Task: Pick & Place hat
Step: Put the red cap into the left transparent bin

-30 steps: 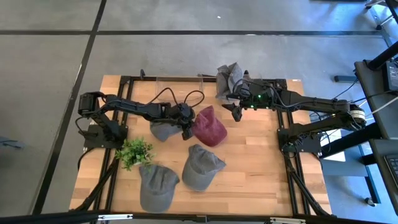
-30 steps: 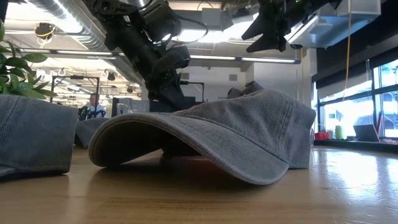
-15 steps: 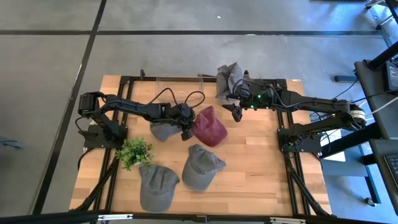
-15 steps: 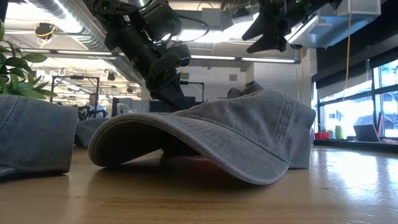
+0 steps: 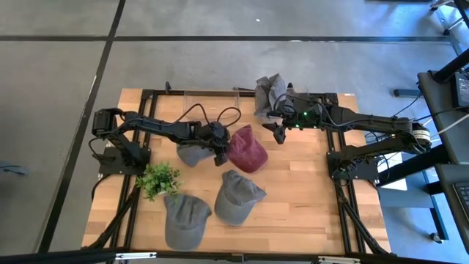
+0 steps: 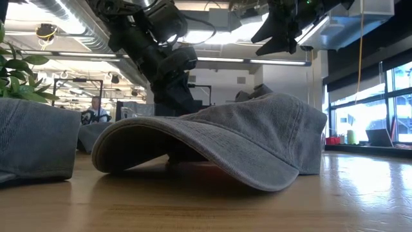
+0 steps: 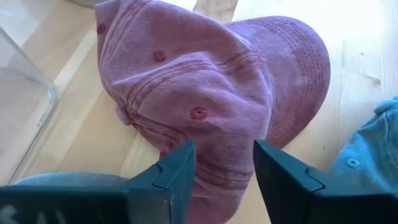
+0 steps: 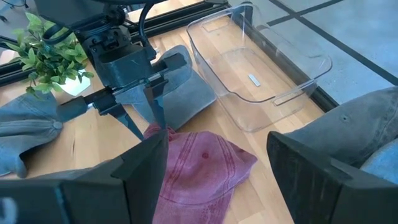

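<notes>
Here, notes at the table, task hat marked first.

Task hat: maroon cap (image 5: 247, 149) lies on the wooden table (image 5: 308, 198), mid-table toward the back, crown up, brim pointing away from the left arm in the left wrist view.
Left gripper: left gripper (image 5: 220, 155) sits just beside the cap's left edge; jaws parted, nothing between them, the cap's cloth directly ahead of the gap in its own wrist view.
Right gripper: right gripper (image 5: 278, 135) hovers raised near the back right of the cap, jaws spread wide and empty; a grey cap (image 5: 270, 91) is draped on the frame behind it.
Key relation: cap lies straight in front of the left jaws, nearly touching; left arm is clearly the nearer. Cap's long axis, crown to brim, runs roughly onward from the jaw gap, so, by my reading, a short advance would pinch the near crown fold.
Bin: clear plastic bin (image 8: 255, 74) at the table's back edge, only a small gap from the cap; looks the likely drop place.
Other: three grey caps and a small potted plant (image 5: 157, 178) nearby.
</notes>
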